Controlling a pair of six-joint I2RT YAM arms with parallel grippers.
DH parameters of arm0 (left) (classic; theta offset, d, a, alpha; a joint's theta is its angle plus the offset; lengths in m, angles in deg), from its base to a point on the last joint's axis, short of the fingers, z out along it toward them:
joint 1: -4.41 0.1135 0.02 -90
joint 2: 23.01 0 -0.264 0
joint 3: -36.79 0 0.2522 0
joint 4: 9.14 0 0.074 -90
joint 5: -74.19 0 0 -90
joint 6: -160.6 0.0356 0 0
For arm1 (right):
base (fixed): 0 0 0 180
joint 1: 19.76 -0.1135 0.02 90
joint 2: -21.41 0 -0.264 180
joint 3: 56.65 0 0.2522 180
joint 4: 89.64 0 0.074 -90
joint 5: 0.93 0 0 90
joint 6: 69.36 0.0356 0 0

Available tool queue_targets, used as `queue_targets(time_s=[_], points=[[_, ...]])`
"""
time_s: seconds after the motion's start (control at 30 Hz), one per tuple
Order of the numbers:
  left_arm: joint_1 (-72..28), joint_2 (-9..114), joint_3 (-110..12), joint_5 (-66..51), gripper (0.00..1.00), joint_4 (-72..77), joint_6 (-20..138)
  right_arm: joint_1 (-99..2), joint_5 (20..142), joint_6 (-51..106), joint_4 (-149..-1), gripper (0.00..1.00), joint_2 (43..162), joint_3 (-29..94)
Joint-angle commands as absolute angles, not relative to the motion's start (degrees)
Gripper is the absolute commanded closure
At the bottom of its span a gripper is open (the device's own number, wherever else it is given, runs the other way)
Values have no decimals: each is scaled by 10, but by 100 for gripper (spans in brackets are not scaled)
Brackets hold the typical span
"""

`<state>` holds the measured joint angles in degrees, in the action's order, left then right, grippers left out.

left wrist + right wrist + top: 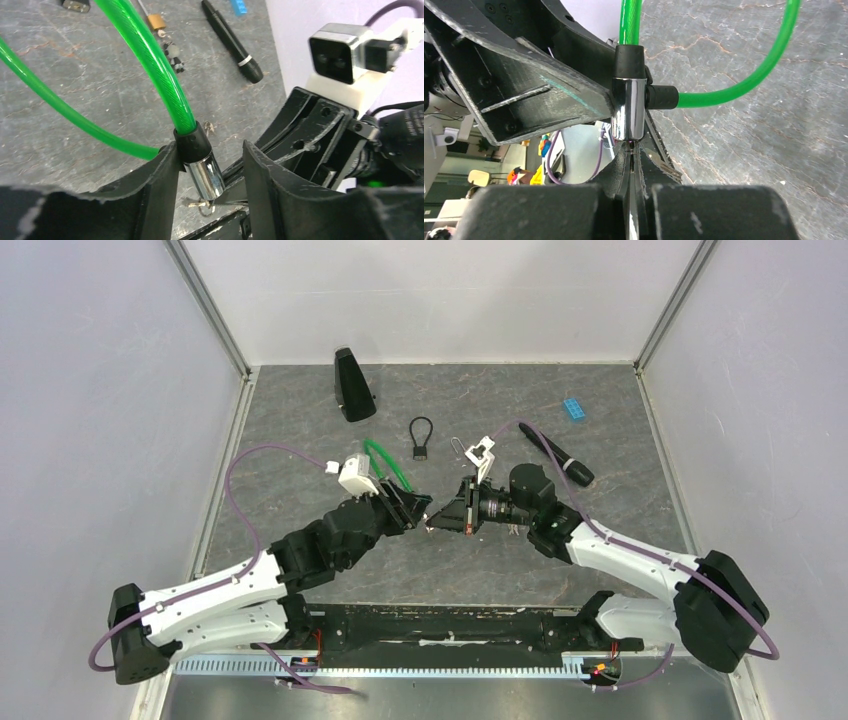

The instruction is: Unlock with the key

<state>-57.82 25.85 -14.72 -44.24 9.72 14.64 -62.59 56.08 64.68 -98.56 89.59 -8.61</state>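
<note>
1. The overhead view shows both arms meeting at mid-table, the left gripper (408,505) and right gripper (436,519) nearly tip to tip. The green cable lock (386,464) loops away behind them.
2. The left wrist view shows the lock's chrome cylinder (204,172) leaning on one black finger (162,175). The other finger stands apart from it, so the jaws are parted and not clamped.
3. That view also shows a small metal key (200,204) just under the cylinder's end.
4. In the right wrist view the right gripper (631,162) has its fingers pressed together, tips right under the cylinder. Whether they pinch the key cannot be told.
5. Both forearms slant inward, well above the grey stone-patterned table (300,440).
6. Beyond the grippers lie a black wedge-shaped block (352,386), a small black padlock (421,437), a black microphone and a blue toy brick (573,408).
7. Bare grey surface runs between the grippers and the arm bases.
</note>
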Motion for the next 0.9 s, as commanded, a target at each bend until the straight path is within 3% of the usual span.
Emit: queue_targets(time_s=[0.0,0.07,0.27,0.87], points=[[-593,273,-197,-433,51,143,113,-617,628,597,-996,100,879,-45],[-593,280,-205,-426,59,152,110,-618,637,586,-980,100,877,-40],[-593,262,-178,-420,97,113,96,-618,628,626,-1016,100,871,-60],[-593,164,-25,-351,98,-209,77,-617,617,937,-1355,100,878,-191]])
